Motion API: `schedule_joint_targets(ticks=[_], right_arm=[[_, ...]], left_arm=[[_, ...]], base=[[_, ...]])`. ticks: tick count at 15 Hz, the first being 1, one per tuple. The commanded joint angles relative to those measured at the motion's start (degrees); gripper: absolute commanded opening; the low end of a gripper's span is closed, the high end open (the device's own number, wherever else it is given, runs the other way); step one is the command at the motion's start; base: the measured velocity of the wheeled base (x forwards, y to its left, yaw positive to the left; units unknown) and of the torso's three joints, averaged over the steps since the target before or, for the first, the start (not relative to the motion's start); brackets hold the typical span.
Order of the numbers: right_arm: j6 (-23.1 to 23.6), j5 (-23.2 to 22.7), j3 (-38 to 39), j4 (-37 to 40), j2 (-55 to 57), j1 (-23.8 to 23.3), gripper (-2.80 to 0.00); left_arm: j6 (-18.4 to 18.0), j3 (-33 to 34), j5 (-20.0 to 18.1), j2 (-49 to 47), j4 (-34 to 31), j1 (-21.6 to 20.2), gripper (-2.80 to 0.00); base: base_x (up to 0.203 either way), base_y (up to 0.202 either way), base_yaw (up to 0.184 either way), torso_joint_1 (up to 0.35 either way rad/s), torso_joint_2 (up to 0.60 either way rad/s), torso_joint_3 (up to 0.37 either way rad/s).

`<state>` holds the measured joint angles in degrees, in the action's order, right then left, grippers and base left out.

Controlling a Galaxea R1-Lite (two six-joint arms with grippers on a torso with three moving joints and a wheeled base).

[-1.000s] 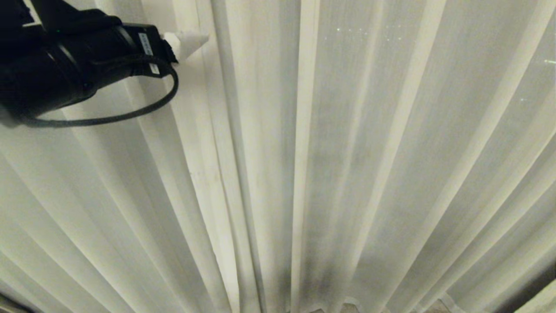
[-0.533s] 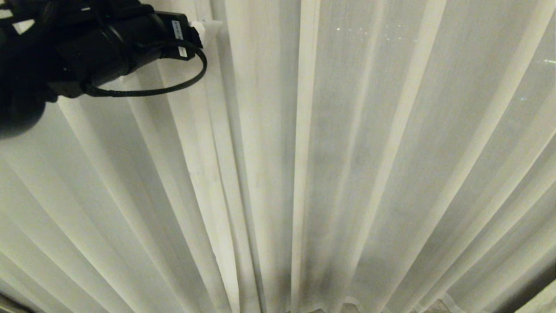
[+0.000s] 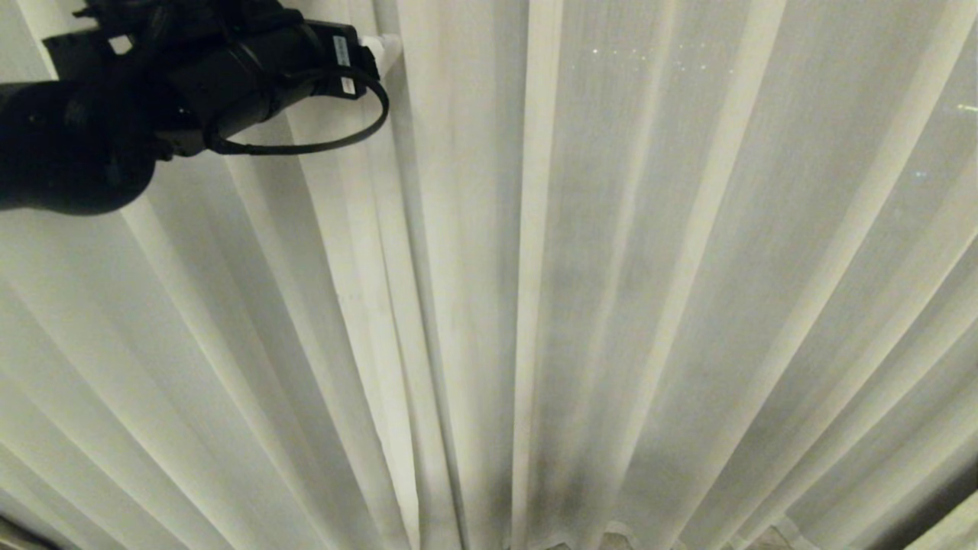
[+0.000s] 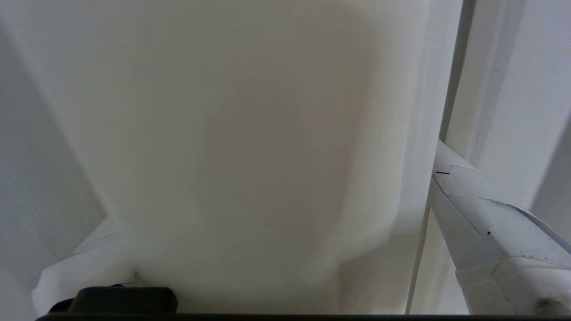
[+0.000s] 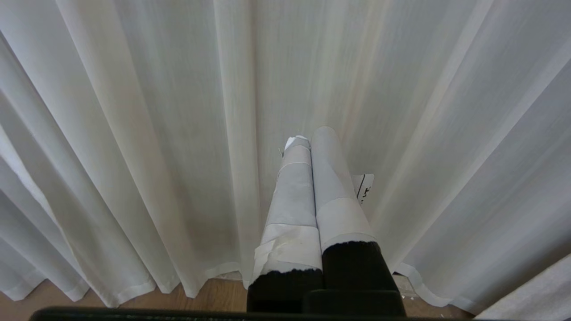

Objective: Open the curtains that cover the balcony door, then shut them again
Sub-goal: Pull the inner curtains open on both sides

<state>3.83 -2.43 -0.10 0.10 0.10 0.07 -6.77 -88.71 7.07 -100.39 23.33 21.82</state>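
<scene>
Curtains (image 4: 250, 133) between wide-spread left gripper (image 4: 276, 249) fingers

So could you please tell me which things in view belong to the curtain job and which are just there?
Part of the job:
- curtains, drawn shut
- left gripper, open, a fold of curtain between its fingers

Just there:
- right gripper, shut, clear of the fabric
- wooden floor under the hems

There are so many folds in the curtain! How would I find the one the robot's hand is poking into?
Start with the curtains, cream cloth that fills the whole head view. Look to the upper left, where the black left arm reaches in; its left hand ends in white fingers, spread open. One finger is buried in the fabric, and the fold bulging between them is yours, beside a straight hemmed edge.
</scene>
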Motion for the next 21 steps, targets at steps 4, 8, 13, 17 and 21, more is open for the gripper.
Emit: schedule_joint_targets(ticks=[4, 8, 13, 17, 21], right_arm=[[0.0, 0.0, 0.0, 0.0, 0.0, 0.0, -2.80], [0.0, 0.0, 0.0, 0.0, 0.0, 0.0, -2.80], [0.0, 0.0, 0.0, 0.0, 0.0, 0.0, -2.80], [0.0, 0.0, 0.0, 0.0, 0.0, 0.0, -2.80], [0.0, 0.0, 0.0, 0.0, 0.0, 0.0, -2.80]], left_arm=[[0.0, -0.9, -0.2, -1.7, 0.3, 0.0, -2.80], [-0.1, -0.9, -0.3, -1.8, 0.6, 0.1, -2.80], [-0.1, -0.5, 0.0, -1.5, 2.0, 0.0, -2.80], [-0.6, 1.1, 2.5, 0.1, 2.0, 0.2, -2.80], [-2.0, 3.1, 5.1, 3.4, 2.1, -0.1, -2.80]], base=[[0.000, 0.000, 0.000, 0.000, 0.00, 0.000], [0.000, 0.000, 0.000, 0.000, 0.00, 0.000], [0.000, 0.000, 0.000, 0.000, 0.00, 0.000], [0.000, 0.000, 0.000, 0.000, 0.00, 0.000], [0.000, 0.000, 0.000, 0.000, 0.00, 0.000]])
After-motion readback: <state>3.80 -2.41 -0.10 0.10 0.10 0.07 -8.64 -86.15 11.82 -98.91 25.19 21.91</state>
